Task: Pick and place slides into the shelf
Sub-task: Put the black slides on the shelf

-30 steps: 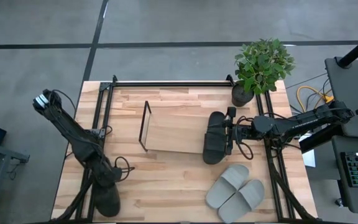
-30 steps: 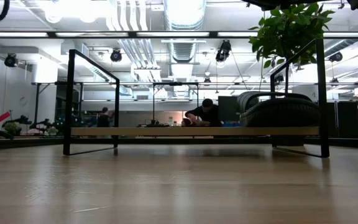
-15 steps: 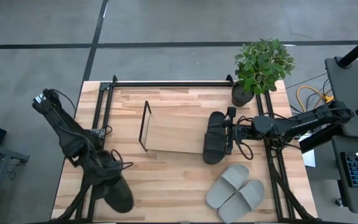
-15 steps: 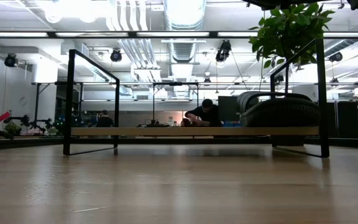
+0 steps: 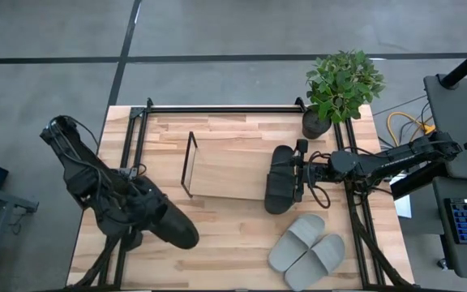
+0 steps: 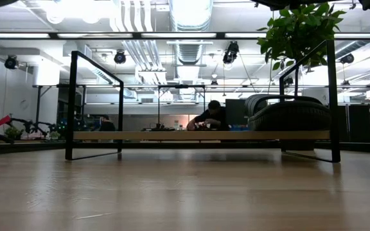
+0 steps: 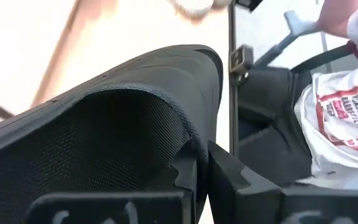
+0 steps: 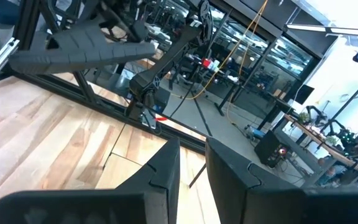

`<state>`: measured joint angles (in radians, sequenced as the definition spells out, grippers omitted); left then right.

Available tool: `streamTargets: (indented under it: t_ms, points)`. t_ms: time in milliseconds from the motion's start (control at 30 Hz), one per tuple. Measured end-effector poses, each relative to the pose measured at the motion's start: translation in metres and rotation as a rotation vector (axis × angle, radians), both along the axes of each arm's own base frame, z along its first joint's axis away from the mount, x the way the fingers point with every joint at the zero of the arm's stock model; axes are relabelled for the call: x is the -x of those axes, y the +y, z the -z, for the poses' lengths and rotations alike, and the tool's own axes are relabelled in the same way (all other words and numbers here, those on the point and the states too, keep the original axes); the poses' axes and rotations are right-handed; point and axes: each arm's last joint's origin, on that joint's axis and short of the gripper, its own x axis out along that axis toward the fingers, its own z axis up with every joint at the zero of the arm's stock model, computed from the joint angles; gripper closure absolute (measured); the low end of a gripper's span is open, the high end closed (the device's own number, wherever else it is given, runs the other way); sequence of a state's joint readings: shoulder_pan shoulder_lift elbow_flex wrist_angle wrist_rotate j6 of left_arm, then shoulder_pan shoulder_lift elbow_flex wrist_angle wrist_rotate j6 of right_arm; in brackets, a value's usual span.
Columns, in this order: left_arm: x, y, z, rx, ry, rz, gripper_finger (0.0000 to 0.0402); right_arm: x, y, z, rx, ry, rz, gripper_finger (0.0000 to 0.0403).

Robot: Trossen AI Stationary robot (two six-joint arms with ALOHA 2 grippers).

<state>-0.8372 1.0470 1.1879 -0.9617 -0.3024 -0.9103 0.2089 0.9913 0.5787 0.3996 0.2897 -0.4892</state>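
1. The left gripper (image 7: 201,168) holds 1 black slide (image 5: 169,227) above the front-left part of the bench (image 5: 217,243), well apart from the shelf (image 5: 225,170). In the left wrist view its jaws are narrow, pinched on the edge of that slide's dark textured strap.
2. The right gripper (image 8: 191,158) sits at the right end of the shelf, just beside the other black slide (image 5: 280,178). Its jaws stand narrowly apart with bare bench wood showing between them, holding nothing.
3. That second black slide lies on the shelf's light wood board at its right end; in the low view it rests on the board beside the right wire frame.
4. The 2 light grey slides (image 5: 308,246) lie side by side on the bench at front right, touching each other and angled, near the shelf but off it.
5. A potted plant (image 5: 340,85) stands at the back-right corner of the bench.
6. A person in a white printed shirt (image 7: 344,118) shows in the left wrist view beyond the bench.
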Motion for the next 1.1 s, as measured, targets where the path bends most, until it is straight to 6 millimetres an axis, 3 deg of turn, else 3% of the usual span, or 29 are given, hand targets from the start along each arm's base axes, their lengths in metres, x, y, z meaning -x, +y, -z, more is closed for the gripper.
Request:
streamTargets:
  t_ms: [233, 433, 567, 867, 1000, 1100]
  points:
    - [-0.003, 0.003, -0.026, -0.163, -0.192, 0.012, 0.0401, -0.001, 0.0, -0.01, -0.061, -0.033, 0.0, 0.0335]
    - [-0.015, -0.002, -0.032, -0.542, -0.325, 0.064, 0.0401, -0.002, 0.001, -0.029, -0.268, -0.103, -0.013, 0.0335]
    - [-0.023, -0.006, -0.037, -0.745, -0.38, 0.079, 0.0401, -0.004, 0.004, -0.027, -0.281, -0.078, -0.089, 0.0322]
    - [-0.027, 0.0, -0.055, -0.77, -0.496, 0.075, 0.0402, -0.023, 0.018, -0.017, -0.112, -0.076, -0.126, 0.0219]
    - [-0.027, 0.005, -0.056, -0.768, -0.495, 0.052, 0.0402, -0.032, 0.037, -0.022, 0.036, -0.066, -0.145, 0.0186]
    - [-0.029, 0.009, -0.057, -0.772, -0.493, 0.033, 0.0402, -0.038, 0.054, -0.02, 0.168, -0.024, -0.044, 0.018]
